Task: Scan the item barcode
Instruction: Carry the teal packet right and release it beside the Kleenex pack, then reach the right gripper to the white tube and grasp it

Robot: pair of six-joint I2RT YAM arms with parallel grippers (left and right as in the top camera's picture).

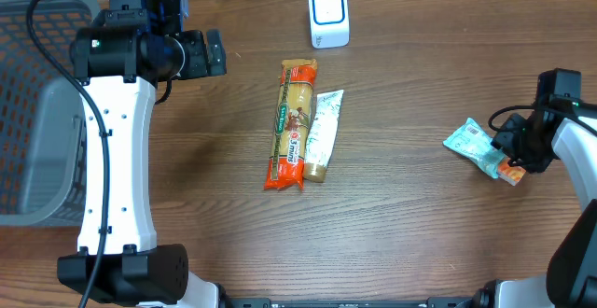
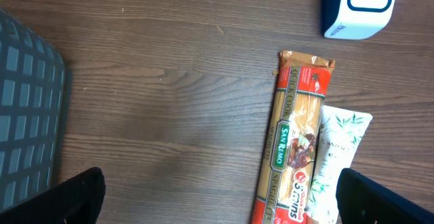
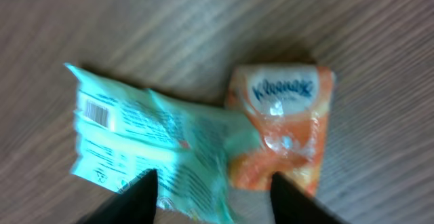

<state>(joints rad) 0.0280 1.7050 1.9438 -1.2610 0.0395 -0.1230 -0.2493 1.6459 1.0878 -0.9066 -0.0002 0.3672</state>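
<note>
A teal packet [image 1: 471, 143] lies on the table at the right, its barcode [image 3: 95, 112] facing up near its left end. An orange Kleenex pack [image 3: 285, 125] lies against it. My right gripper [image 3: 213, 197] hovers just above both; its jaws stand apart, one over the teal packet [image 3: 156, 149] and one by the orange pack, and they grip nothing. The white and blue scanner [image 1: 328, 16] stands at the back centre. My left gripper [image 1: 215, 53] is wide open at the back left, above bare wood [image 2: 217, 197].
An orange spaghetti pack [image 1: 291, 124] and a white tube [image 1: 322, 133] lie side by side mid-table. A grey mesh basket [image 1: 37, 112] fills the left edge.
</note>
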